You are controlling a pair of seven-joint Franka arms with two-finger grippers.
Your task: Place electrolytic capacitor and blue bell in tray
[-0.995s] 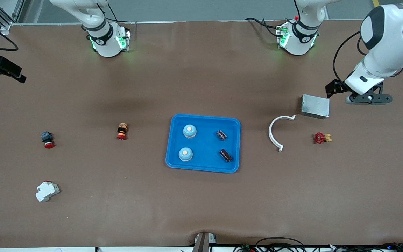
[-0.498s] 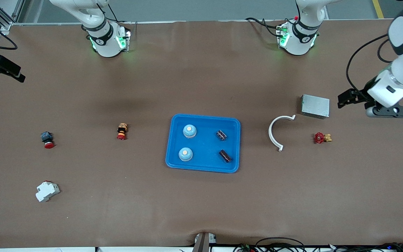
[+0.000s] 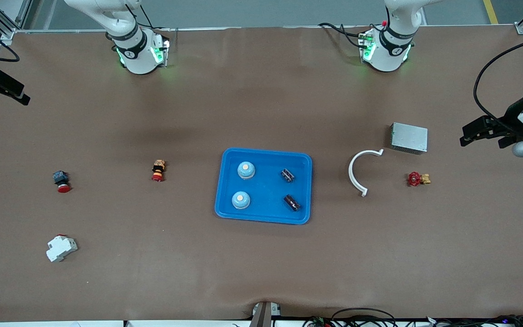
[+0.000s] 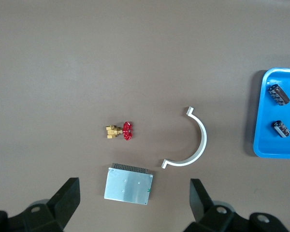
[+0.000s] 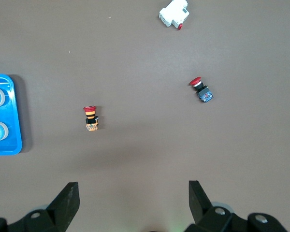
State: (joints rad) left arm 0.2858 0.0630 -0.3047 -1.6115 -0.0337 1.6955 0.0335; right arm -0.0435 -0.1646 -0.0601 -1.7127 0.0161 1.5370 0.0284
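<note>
The tray (image 3: 263,185), a shallow bright-blue plastic rectangle with rounded corners and a raised rim, is set at the middle of the brown matte table (image 3: 252,263), well apart from both grippers. Inside it, two domed blue bells (image 3: 246,170) with pale round tops are placed toward the right arm's end, and two dark cylindrical electrolytic capacitors (image 3: 288,175) toward the left arm's end. The left gripper (image 4: 133,203) is held in the air with its black fingers spread wide and nothing between them; below it lie a ribbed grey metal box (image 4: 128,183), a small brass valve with a red handwheel (image 4: 121,131) and a smooth white half-ring clamp (image 4: 192,143). The right gripper (image 5: 133,200) is likewise held spread and unladen over bare table, with a red-capped orange push button (image 5: 90,118), a red mushroom button on a blue body (image 5: 201,90) and a blocky white breaker (image 5: 174,12) seen below it.
</note>
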